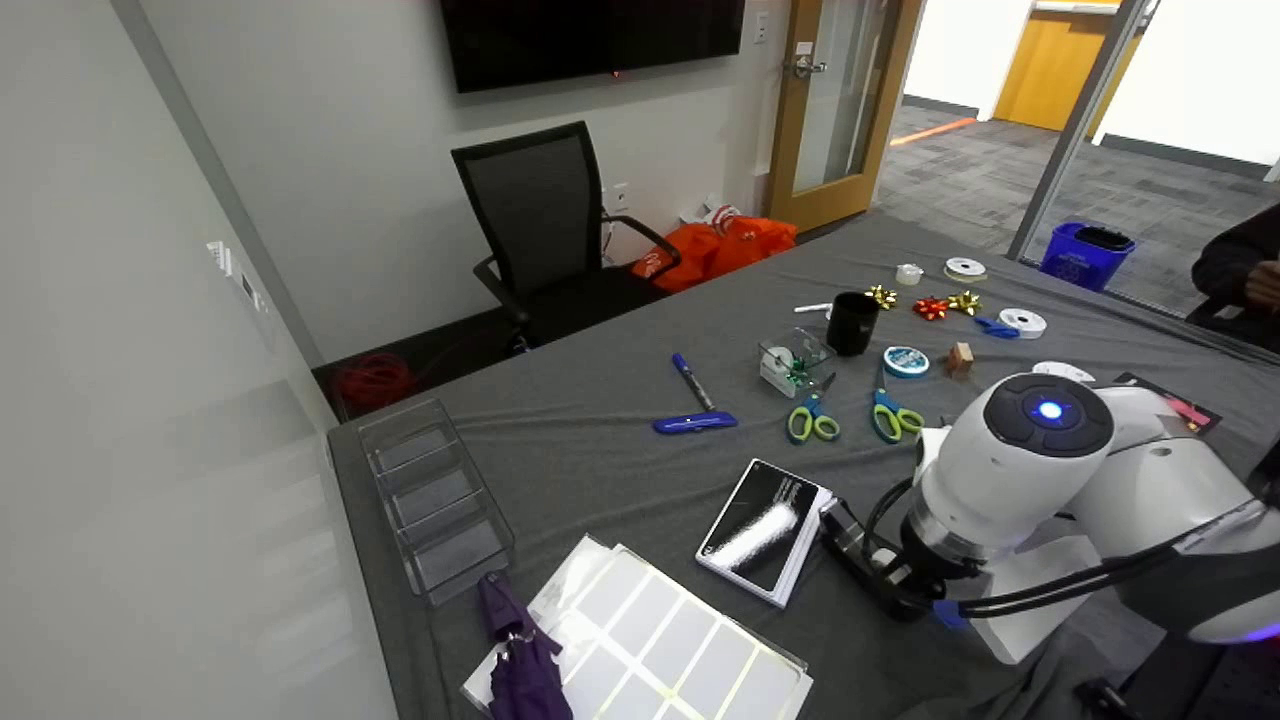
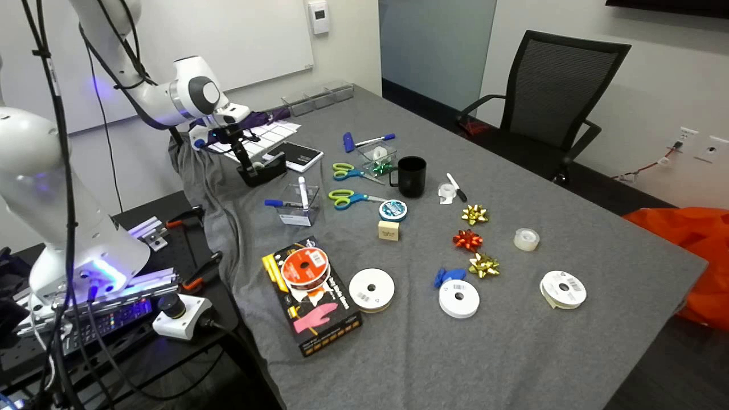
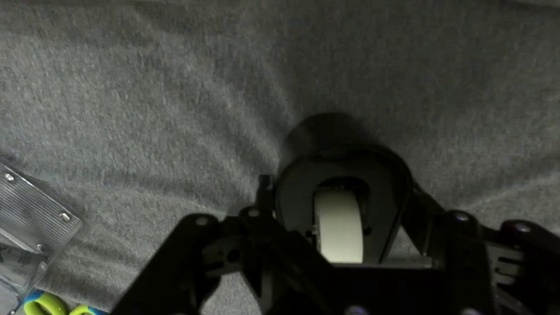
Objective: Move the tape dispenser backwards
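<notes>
The black tape dispenser (image 3: 297,192), with a whitish tape roll in it, is at the lower middle right of the wrist view. It also shows on the grey cloth in both exterior views, partly behind the gripper (image 1: 850,550) (image 2: 273,171). My gripper (image 3: 340,191) points down with one finger at each side of the dispenser's rounded end, both against its sides. The gripper appears shut on it; in an exterior view the gripper (image 2: 245,161) sits at the dispenser's near end. The dispenser's lower part in the wrist view is hidden by the gripper body. It touches the table.
A flat black-faced tablet box (image 1: 765,528) lies just beside the dispenser. A clear pen holder (image 2: 299,206), two scissors (image 2: 344,171) and a black mug (image 2: 412,176) stand nearby. White label sheets (image 1: 650,640) and a purple umbrella (image 1: 525,670) lie beyond the tablet box.
</notes>
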You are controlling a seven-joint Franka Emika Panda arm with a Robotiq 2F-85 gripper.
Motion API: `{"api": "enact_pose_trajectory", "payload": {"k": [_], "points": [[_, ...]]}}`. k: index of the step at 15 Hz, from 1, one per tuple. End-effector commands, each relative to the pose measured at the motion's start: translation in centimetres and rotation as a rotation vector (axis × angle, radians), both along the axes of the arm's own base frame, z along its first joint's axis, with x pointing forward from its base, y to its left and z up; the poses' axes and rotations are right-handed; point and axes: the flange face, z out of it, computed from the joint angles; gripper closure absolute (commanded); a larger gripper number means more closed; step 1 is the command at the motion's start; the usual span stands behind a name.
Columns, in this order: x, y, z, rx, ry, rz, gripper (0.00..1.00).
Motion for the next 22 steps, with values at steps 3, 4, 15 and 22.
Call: {"api": "enact_pose_trajectory", "payload": {"k": [3, 4, 15, 22], "points": [[0.8, -0.9, -1.2, -0.072, 0.014, -0.013, 0.18], [0.9, -1.0, -1.2, -0.081, 0.017, -0.017, 0.05], [3.0, -2.5, -3.6, -0.132, 0.022, -0.063, 0.0], [3.1, -1.4, -4.1, -0.085, 0.0, -0.07, 0.53]]}}
